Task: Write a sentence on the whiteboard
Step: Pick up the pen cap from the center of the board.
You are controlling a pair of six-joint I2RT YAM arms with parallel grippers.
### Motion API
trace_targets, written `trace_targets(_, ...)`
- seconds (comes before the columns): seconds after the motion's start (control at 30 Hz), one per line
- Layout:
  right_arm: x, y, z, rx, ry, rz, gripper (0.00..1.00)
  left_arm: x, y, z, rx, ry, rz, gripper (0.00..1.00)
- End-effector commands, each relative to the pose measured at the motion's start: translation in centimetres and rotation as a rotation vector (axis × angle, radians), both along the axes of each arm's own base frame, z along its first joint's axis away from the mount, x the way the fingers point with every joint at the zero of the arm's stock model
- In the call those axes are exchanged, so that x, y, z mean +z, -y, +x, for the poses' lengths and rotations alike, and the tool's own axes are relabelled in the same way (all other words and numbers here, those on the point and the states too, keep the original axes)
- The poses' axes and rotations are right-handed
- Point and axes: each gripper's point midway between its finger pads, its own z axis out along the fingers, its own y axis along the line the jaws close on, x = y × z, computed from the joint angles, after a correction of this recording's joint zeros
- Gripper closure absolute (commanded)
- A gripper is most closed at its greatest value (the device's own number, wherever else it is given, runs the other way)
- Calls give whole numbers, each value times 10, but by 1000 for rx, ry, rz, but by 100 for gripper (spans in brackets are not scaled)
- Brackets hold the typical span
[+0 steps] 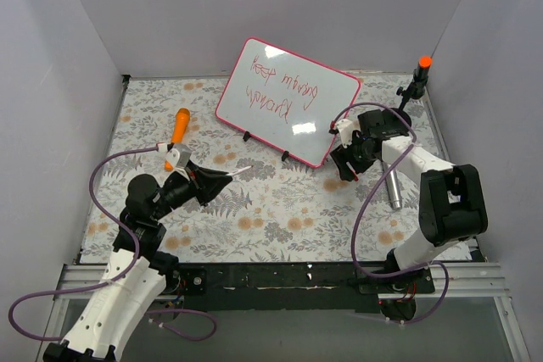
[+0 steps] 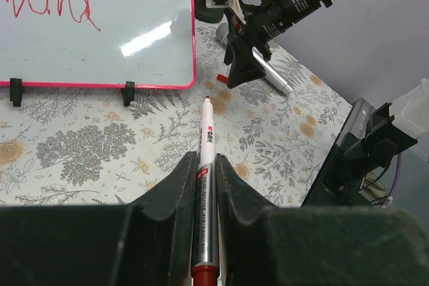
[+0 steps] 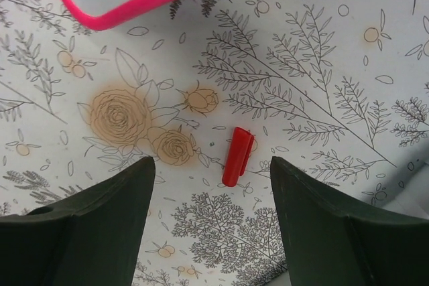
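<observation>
since the left gripper (image 2: pixel 206 160) sits nearest me, i start there: its jaws are clamped tight on a red-tipped marker (image 2: pixel 207 135), whose tip points out over the flowered table cover (image 2: pixel 80 145) toward the board. an orange-handled tool (image 1: pixel 180 127) lies just beyond that arm. on the other side, the right gripper (image 3: pixel 211 169) hangs with jaws spread wide, gripping nothing, above a small red cap (image 3: pixel 238 157) lying on the cover. a silver cylinder (image 1: pixel 395 188) lies beside that arm. farther back the whiteboard (image 1: pixel 312 140) rests mid-table, turned at an angle, with the sentence (image 1: pixel 280 86) in red across two lines. a black stand with an orange top (image 1: pixel 422 69) is at the far right corner.
</observation>
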Motion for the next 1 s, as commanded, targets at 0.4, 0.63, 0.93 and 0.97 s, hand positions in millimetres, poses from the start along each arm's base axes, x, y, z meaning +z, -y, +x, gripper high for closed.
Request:
trace_targets(0.4, -25, 10, 18, -67, -49, -78, 42, 7, -2, 4, 19, 3, 0, 100)
trace_targets(0.63, -35, 12, 12, -67, -86, -87, 68, 6, 0, 2, 4, -8, -13, 100)
trace_targets(0.93, -19, 12, -5, -67, -64, 14, 89, 11, 18, -9, -100, -181, -211, 100)
trace_targets(0.97, -10, 3, -8, -49, -63, 91, 89, 13, 20, -10, -115, -183, -244, 100)
